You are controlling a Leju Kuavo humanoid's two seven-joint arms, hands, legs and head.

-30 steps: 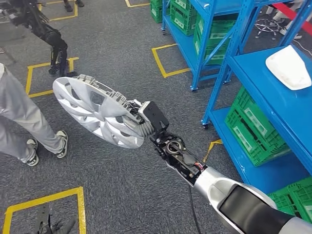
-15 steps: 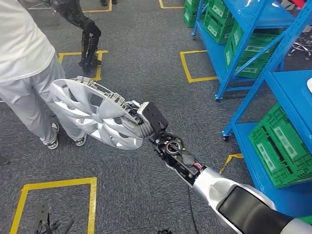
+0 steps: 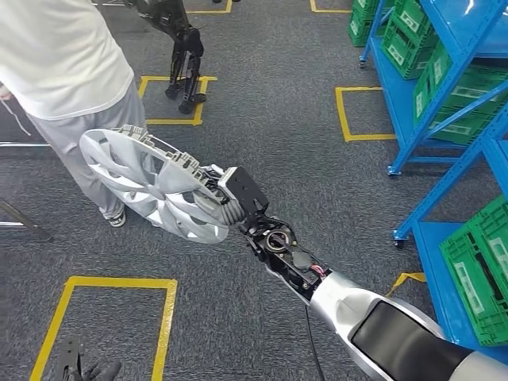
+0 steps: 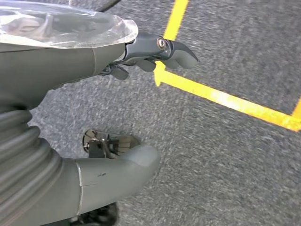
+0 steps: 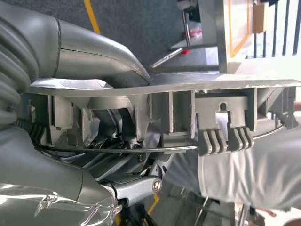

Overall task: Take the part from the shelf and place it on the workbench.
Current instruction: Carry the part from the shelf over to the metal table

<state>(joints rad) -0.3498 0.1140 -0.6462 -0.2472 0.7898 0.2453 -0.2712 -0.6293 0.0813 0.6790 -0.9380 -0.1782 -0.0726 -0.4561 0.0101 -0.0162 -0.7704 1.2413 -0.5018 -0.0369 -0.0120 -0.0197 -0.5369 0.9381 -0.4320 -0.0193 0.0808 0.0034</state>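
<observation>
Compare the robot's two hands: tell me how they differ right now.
The right hand grips the silver wheel cover at its rim, while the left hand holds nothing, its fingers apart. The right hand is stretched forward above the carpet, near a person's legs; the left hand hangs low over the carpet beside a yellow floor line. Both have grey ribbed covers and thick grey thumbs.

Legible text: none. White label panels on the green crates (image 3: 473, 278), lower right and upper right of the head view: too small to read. Yellow floor markings (image 3: 359, 111): plain outlines, no characters.
</observation>
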